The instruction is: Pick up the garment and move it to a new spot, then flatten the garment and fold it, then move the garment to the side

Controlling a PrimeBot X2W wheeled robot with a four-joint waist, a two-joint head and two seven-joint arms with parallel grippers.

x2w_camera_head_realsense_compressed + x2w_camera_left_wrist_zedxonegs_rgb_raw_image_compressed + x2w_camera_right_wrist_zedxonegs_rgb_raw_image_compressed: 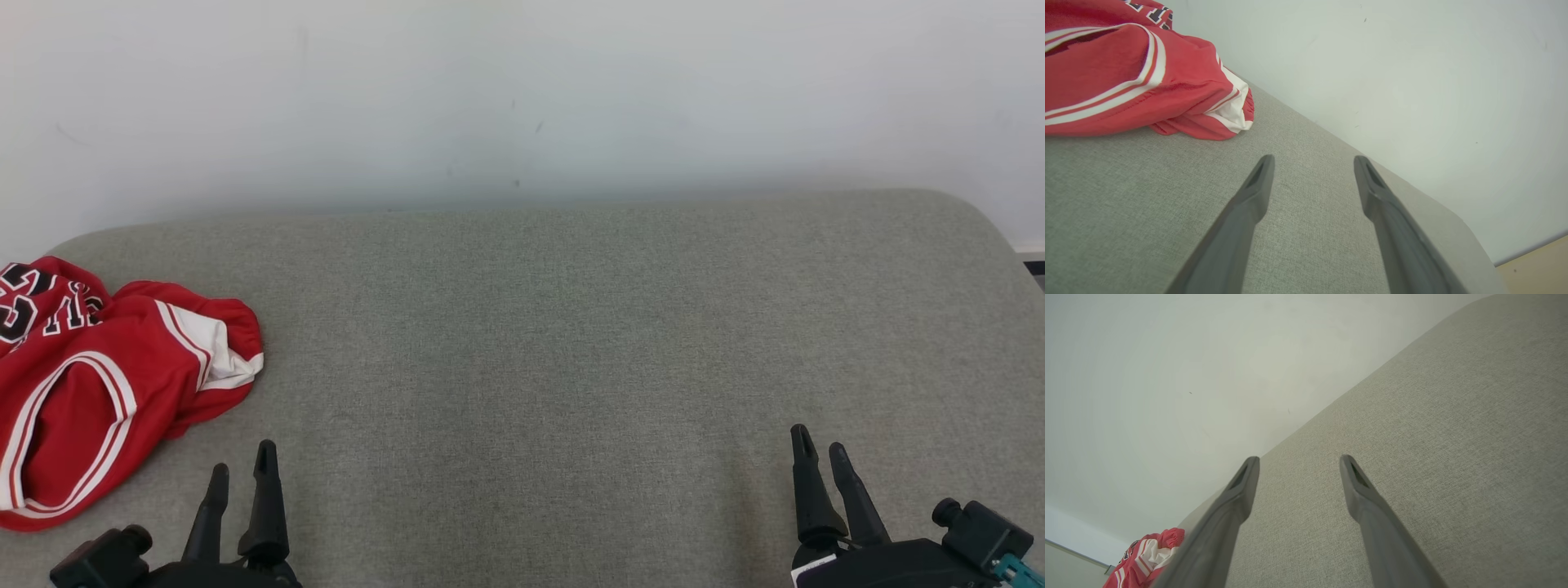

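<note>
Red garment point(98, 384), one, on grey cushion point(571, 327); two spread: left tool point(242, 457), right tool point(819, 438).

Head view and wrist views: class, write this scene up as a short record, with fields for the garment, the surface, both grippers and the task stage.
garment: red jersey, white trim, dark lettering; crumpled at the surface's far left
surface: grey woven fabric, against a pale wall
left gripper: fingers apart, holding nothing, beside the garment, not touching it
right gripper: fingers apart, holding nothing, far from the garment
task stage: garment not yet picked up
</note>
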